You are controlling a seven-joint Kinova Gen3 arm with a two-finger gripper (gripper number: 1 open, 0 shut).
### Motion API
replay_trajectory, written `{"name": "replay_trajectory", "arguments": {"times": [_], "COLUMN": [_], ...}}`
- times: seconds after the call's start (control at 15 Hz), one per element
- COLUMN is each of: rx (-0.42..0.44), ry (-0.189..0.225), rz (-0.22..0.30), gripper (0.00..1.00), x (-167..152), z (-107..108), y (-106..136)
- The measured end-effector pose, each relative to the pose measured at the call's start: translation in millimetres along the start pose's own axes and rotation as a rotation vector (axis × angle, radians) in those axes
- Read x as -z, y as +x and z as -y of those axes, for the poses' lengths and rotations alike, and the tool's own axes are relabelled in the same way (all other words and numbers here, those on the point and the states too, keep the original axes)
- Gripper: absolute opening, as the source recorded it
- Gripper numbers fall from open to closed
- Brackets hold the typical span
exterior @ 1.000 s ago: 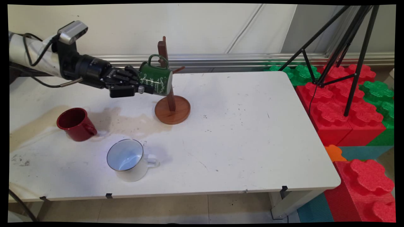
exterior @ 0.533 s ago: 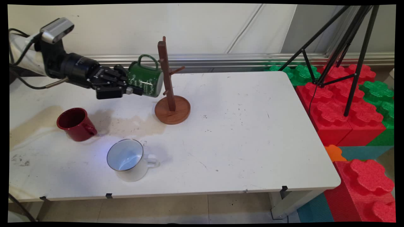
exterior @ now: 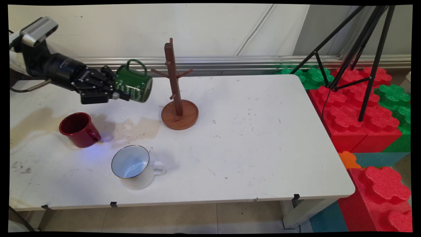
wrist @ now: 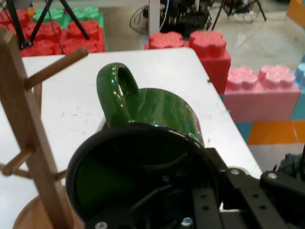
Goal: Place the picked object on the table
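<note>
My gripper (exterior: 122,94) is shut on the rim of a green mug (exterior: 133,85) and holds it in the air, on its side with the handle up. The mug hangs left of a wooden mug tree (exterior: 173,75) and does not touch it. In the hand view the green mug (wrist: 152,112) has its dark mouth toward the camera, and my gripper (wrist: 200,193) clamps its rim at the lower right. The mug tree (wrist: 21,129) rises at the left edge, one peg pointing toward the mug's handle.
A red mug (exterior: 79,129) stands on the table (exterior: 263,148) below my gripper, beside a brownish stain. A white enamel mug (exterior: 133,166) stands nearer the front edge. Red and green foam blocks (exterior: 355,108) and a black tripod (exterior: 358,49) are off the table's right side.
My gripper has drawn back to the left with the green mug, which was up against the mug tree's post a second ago and now hangs apart from it.
</note>
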Motion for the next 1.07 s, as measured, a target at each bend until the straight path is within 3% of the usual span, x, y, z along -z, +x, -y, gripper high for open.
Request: {"name": "replay_trajectory", "arguments": {"times": [0.47, 1.07], "rx": [-0.051, -0.118], "ry": [0.024, 0.104], "rz": [0.068, 0.211], "gripper": [0.0, 0.0], "x": [30.0, 63.4], "z": [8.9, 39.7], "y": [-6.3, -22.0]}}
